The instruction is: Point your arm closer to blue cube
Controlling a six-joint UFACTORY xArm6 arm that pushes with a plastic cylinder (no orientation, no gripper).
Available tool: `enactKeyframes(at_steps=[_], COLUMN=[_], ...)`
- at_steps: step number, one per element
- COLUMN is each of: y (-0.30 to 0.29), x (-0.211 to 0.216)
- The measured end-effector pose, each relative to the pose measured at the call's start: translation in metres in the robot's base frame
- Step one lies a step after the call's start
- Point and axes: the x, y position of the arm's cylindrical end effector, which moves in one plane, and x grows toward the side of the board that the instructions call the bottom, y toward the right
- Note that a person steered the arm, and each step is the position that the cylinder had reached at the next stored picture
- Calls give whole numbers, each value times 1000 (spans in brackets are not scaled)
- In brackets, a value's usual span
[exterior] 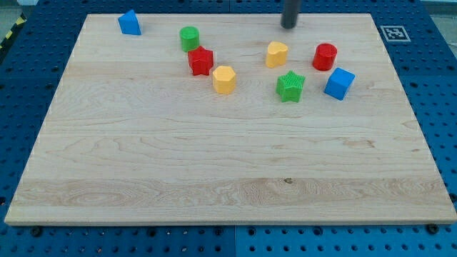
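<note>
A robotics lab bench: a pale wooden board [228,164] lies on a blue perforated mounting table [435,86], with a black-and-white fiducial marker [393,33] by the board's top right corner and yellow-black hazard tape [10,32] at the view's left edge.

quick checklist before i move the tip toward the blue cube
1. Target found: blue cube sits at the view's right, ok.
2. Not confused with the other blue block at top left, ok.
3. My tip visible, near the board's top edge, ok.
4. Tip close to the cube: not ok, red cylinder and yellow block are nearer.
5. Straight path free: cannot tell, the red cylinder sits close to that line.
</note>
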Motion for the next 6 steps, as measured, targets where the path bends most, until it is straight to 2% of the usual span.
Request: enactKeyframes(at_steps=[1,2,3,5,6], y=[44,91,97,101,101], x=[66,107,114,170,176])
